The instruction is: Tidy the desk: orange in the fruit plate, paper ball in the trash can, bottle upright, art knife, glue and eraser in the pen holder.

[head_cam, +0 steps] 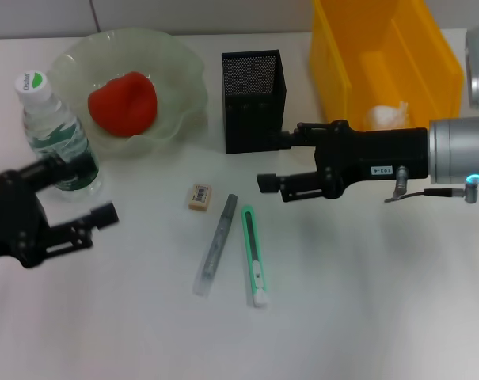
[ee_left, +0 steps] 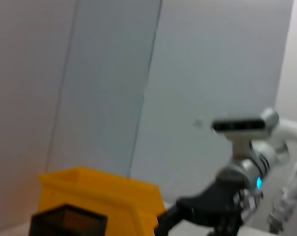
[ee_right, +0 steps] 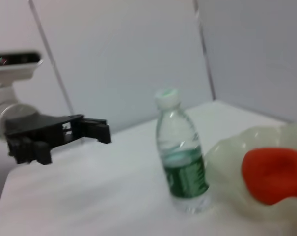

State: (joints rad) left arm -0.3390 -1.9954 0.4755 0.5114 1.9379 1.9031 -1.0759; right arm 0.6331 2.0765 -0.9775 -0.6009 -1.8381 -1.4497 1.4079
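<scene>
The bottle (head_cam: pixel 57 134) stands upright at the left, white cap on top, also seen in the right wrist view (ee_right: pixel 180 157). An orange (head_cam: pixel 123 103) lies in the green glass fruit plate (head_cam: pixel 176 87). The paper ball (head_cam: pixel 385 116) sits inside the yellow trash can (head_cam: pixel 382 47). On the table lie the eraser (head_cam: pixel 199 196), the grey glue stick (head_cam: pixel 216 244) and the green art knife (head_cam: pixel 253 255). The black mesh pen holder (head_cam: pixel 253 99) stands behind them. My right gripper (head_cam: pixel 275 161) hovers open beside the pen holder, holding nothing. My left gripper (head_cam: pixel 87 194) is open next to the bottle's base.
The trash can stands at the back right, close behind my right arm. The plate and the bottle fill the back left. Open tabletop runs along the front edge and to the right of the art knife.
</scene>
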